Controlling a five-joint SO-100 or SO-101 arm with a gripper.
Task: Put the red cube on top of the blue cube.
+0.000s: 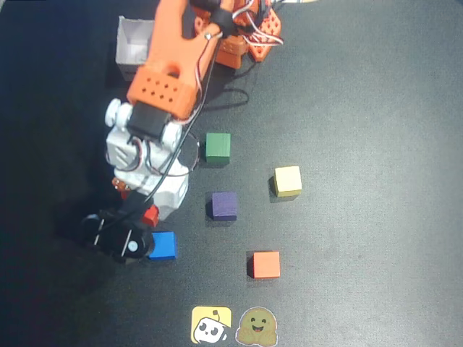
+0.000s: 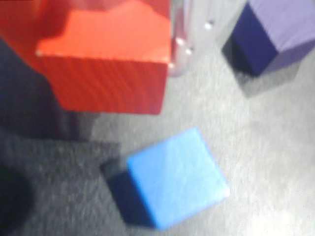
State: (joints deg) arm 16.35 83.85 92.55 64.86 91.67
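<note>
The red cube (image 2: 106, 64) fills the top left of the wrist view, and my gripper (image 2: 103, 59) is shut on it. A pale translucent finger (image 2: 184, 46) presses its right side. The blue cube (image 2: 174, 184) lies on the dark mat below and to the right of the red cube, apart from it. In the overhead view only a small part of the red cube (image 1: 150, 215) shows in the gripper (image 1: 147, 217), just up-left of the blue cube (image 1: 163, 246). The arm hides the rest.
A purple cube (image 1: 224, 205) (image 2: 278, 29) sits right of the gripper. In the overhead view a green cube (image 1: 218, 147) lies just above the purple one, and a yellow cube (image 1: 288, 181) and an orange cube (image 1: 266, 264) lie further right. A white box (image 1: 134, 43) stands at the top left. Two stickers (image 1: 211, 325) lie near the bottom edge.
</note>
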